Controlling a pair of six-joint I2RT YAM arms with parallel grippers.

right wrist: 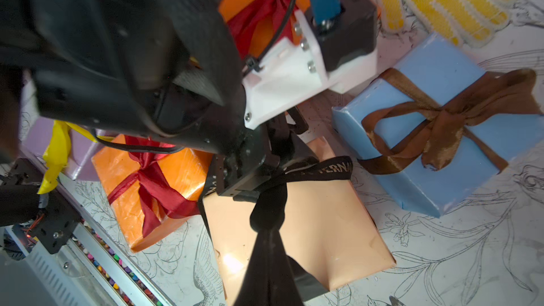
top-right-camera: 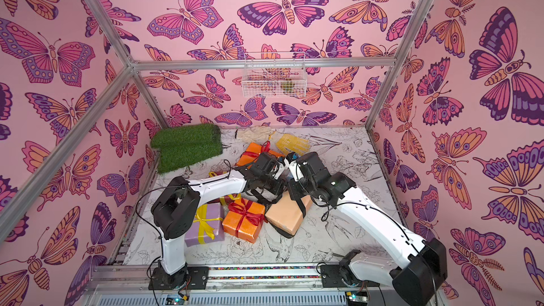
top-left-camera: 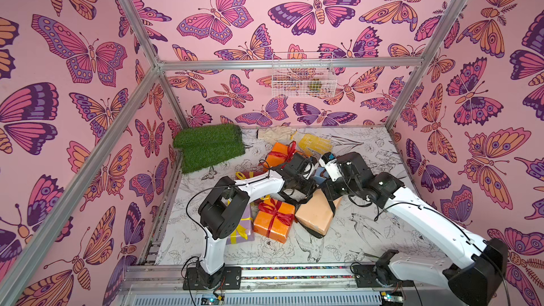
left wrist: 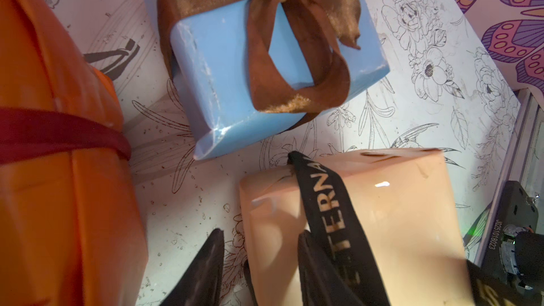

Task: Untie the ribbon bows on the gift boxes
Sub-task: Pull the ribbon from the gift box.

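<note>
A peach gift box (right wrist: 323,231) lies mid-table, also in both top views (top-left-camera: 316,216) (top-right-camera: 287,216). Its black lettered ribbon (left wrist: 326,201) lies in a band over the box. From that band a taut strand runs into my right gripper (right wrist: 269,287), which is shut on it. My left gripper (left wrist: 262,239) is at the box's far end, its fingers (left wrist: 206,266) either side of the box's edge and closed on it. The light blue box (right wrist: 426,157) with its tied brown bow (left wrist: 294,39) sits just beyond.
Two orange boxes with red bows (top-left-camera: 275,220) (top-left-camera: 279,154), a lilac box with yellow ribbon (top-left-camera: 241,228) and a dark red box (top-left-camera: 250,175) crowd the left. At the back lie green turf (top-left-camera: 209,145) and a yellow glove (top-left-camera: 315,142). A wire basket (top-left-camera: 303,79) hangs on the wall.
</note>
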